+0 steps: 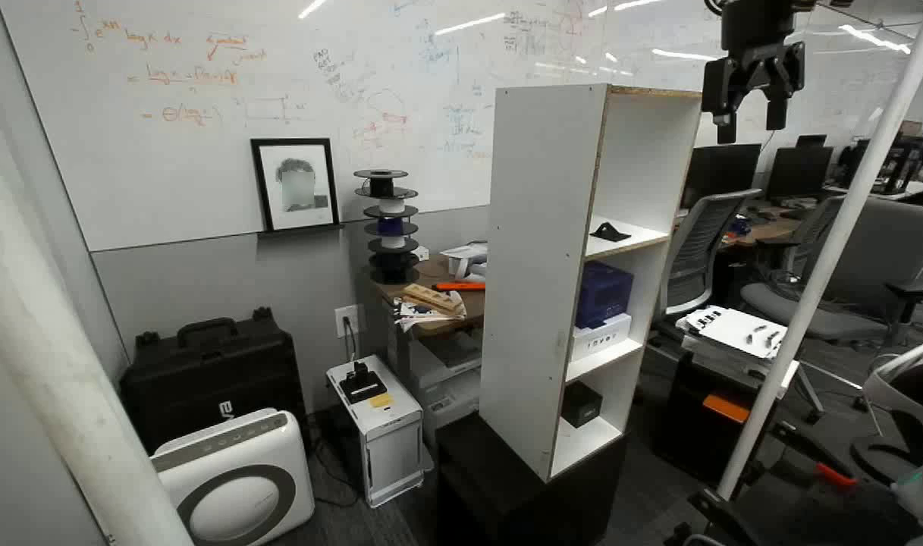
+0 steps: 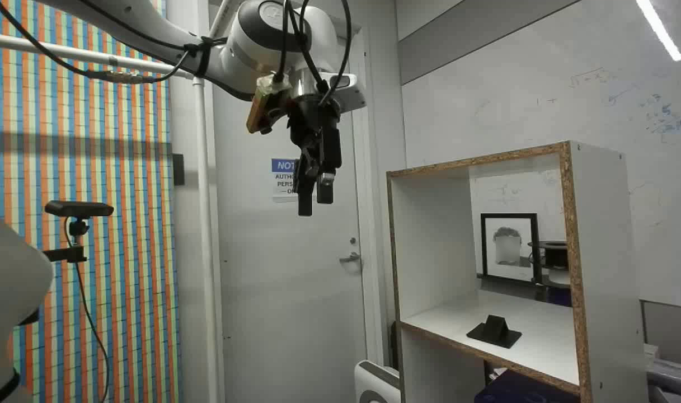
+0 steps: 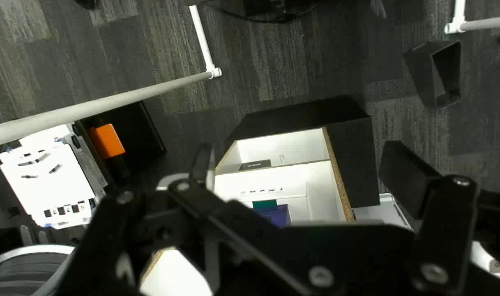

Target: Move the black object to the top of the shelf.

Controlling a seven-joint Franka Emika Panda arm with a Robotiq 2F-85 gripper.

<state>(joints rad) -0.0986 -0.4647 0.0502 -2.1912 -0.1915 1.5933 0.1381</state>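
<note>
Our claw (image 2: 315,202) is spread wide, nothing held, hanging outside the shelf (image 2: 602,252). The black block (image 2: 494,334) sits in the shelf's top compartment, at 4 o'clock from the claw in an exterior view, long axis roughly 9-to-3 there. We probably need to go lower, then reach in.

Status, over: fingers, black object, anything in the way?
Fingers open outside the shelf, nothing between them. Black object in the uppermost compartment, not yet on top. Top panel overhead may block a straight-down reach.
</note>
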